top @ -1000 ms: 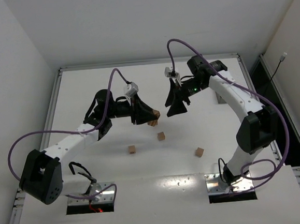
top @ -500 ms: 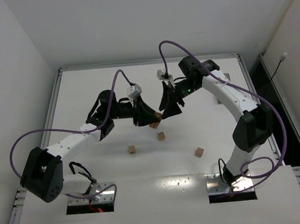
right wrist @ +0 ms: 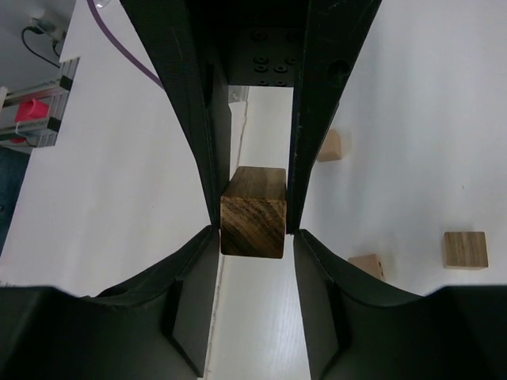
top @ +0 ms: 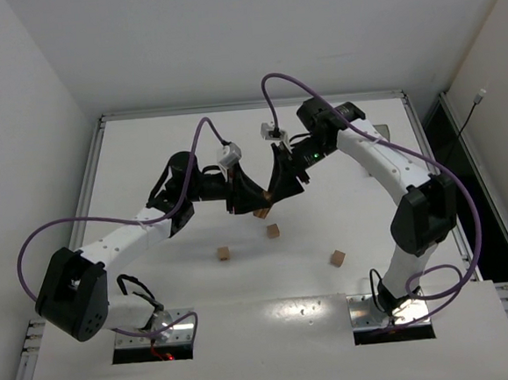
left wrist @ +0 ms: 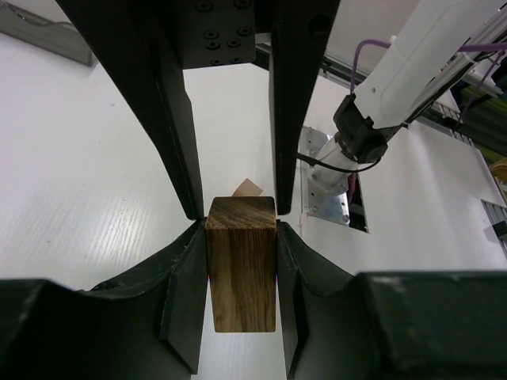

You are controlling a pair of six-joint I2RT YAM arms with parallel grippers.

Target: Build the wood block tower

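A wood block [left wrist: 242, 273], clamped in the left pincer [left wrist: 240, 231] above the middle of the tabletop [top: 145, 146], is seen with its long axis pointed straight into the right pincer [right wrist: 253, 231], whose jaws stand narrow about its free end, contact impossible to tell.

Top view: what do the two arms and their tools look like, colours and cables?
The left arm and right arm have white shells and black joints. A purple cable loops along each. The left tool and right tool are black, with two flat fingers.
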